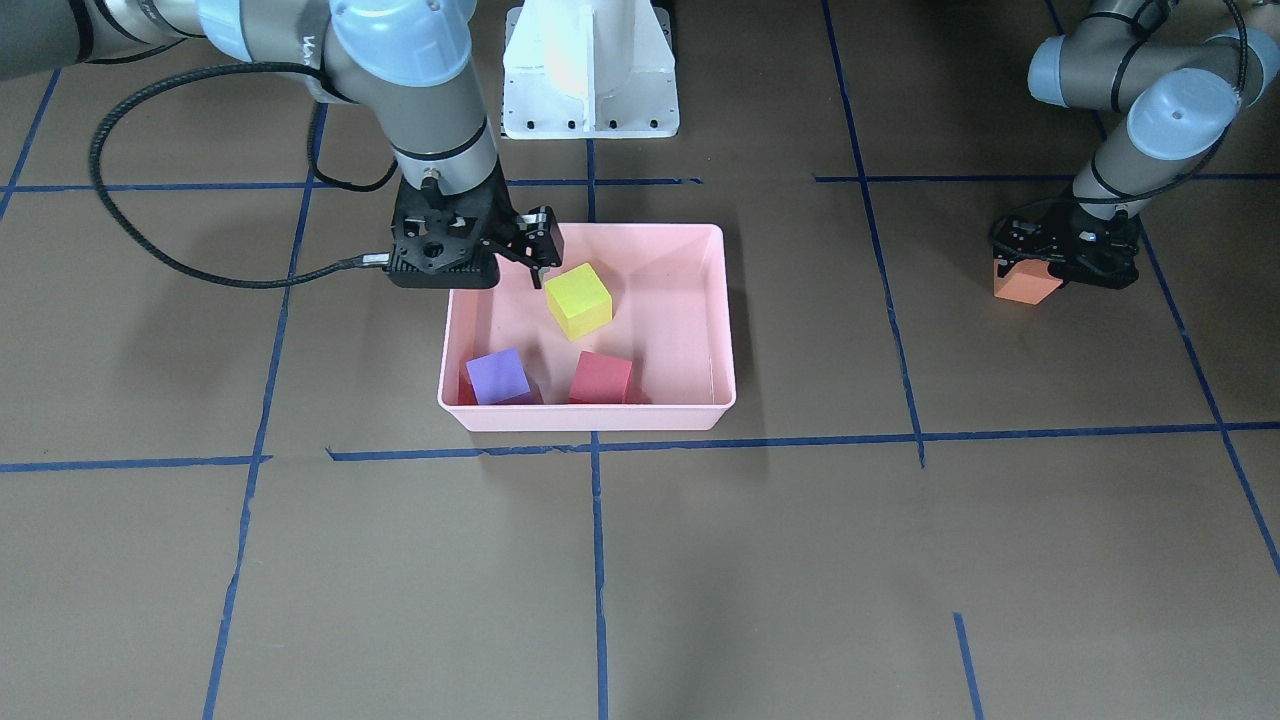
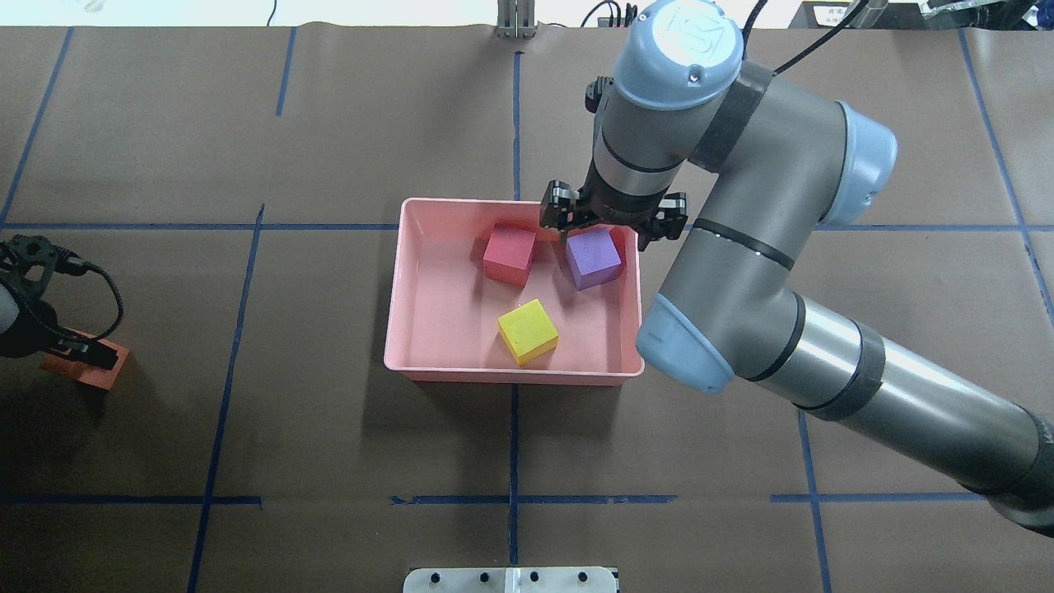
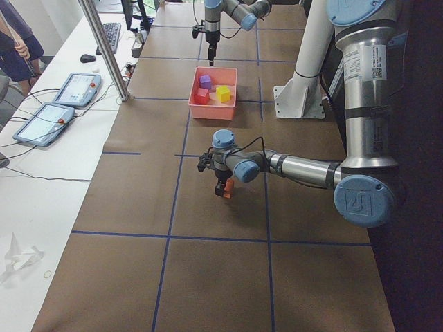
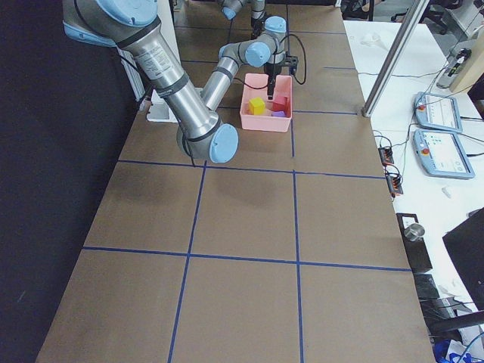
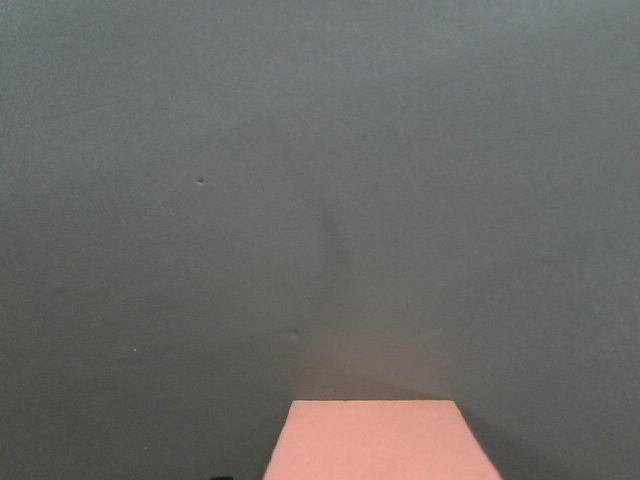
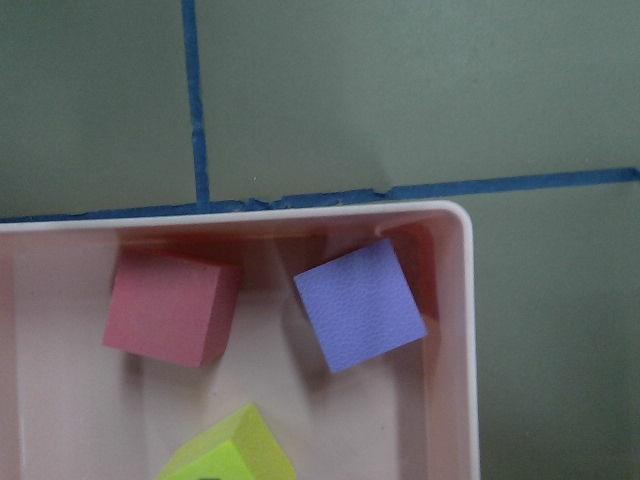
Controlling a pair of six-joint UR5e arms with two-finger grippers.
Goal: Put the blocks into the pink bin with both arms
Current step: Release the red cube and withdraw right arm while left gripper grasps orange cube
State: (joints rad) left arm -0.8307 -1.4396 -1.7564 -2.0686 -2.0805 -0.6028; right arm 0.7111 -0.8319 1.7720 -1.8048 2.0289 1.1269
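The pink bin (image 1: 590,418) (image 2: 510,375) holds the yellow-green block (image 1: 578,300) (image 2: 527,331), the purple block (image 1: 497,375) (image 2: 592,257) and the red-pink block (image 1: 600,377) (image 2: 509,254). My right gripper (image 1: 540,245) (image 2: 613,224) hangs open and empty over the bin's end on my right; its wrist view shows the purple block (image 6: 360,305) and the red-pink block (image 6: 170,305) in a corner. My left gripper (image 1: 1040,262) (image 2: 78,352) is low at the table, far from the bin, closing on the orange block (image 1: 1025,285) (image 2: 90,369) (image 5: 380,440).
The white pedestal base (image 1: 590,70) stands behind the bin on the robot's side. Blue tape lines (image 1: 600,560) cross the brown table. A black cable (image 1: 180,260) loops beside my right arm. A metal post (image 3: 104,48) and tablets (image 3: 76,90) stand at the operators' side.
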